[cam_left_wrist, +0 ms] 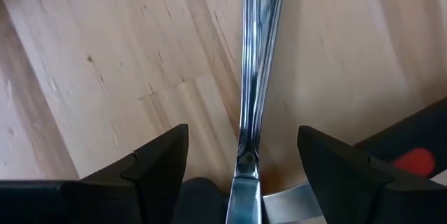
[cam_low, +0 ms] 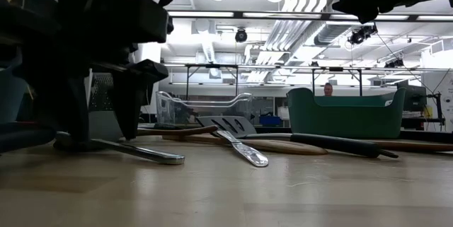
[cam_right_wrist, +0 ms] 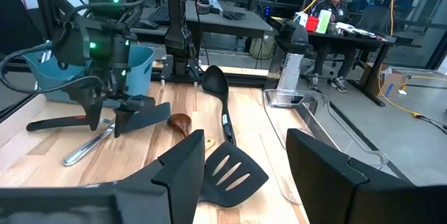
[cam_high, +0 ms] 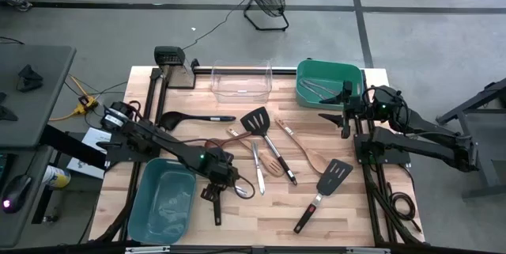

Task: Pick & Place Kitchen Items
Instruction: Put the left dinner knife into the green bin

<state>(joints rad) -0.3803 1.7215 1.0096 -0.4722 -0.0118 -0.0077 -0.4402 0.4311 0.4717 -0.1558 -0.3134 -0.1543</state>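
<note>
From above, the left gripper (cam_high: 216, 193) hangs near the worktop's (cam_high: 348, 214) front edge, jaws wide astride a silvery metal utensil (cam_high: 241, 190). Its wrist view shows that handle (cam_left_wrist: 253, 84) between untouched fingers (cam_left_wrist: 157, 165). The right gripper (cam_high: 345, 115) waits half-open beside the green tub (cam_high: 328, 81) at the far right corner.

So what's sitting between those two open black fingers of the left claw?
A shiny metal utensil handle runs between the left gripper's open fingers, lying on the wooden table. The left wrist view shows it best.
</note>
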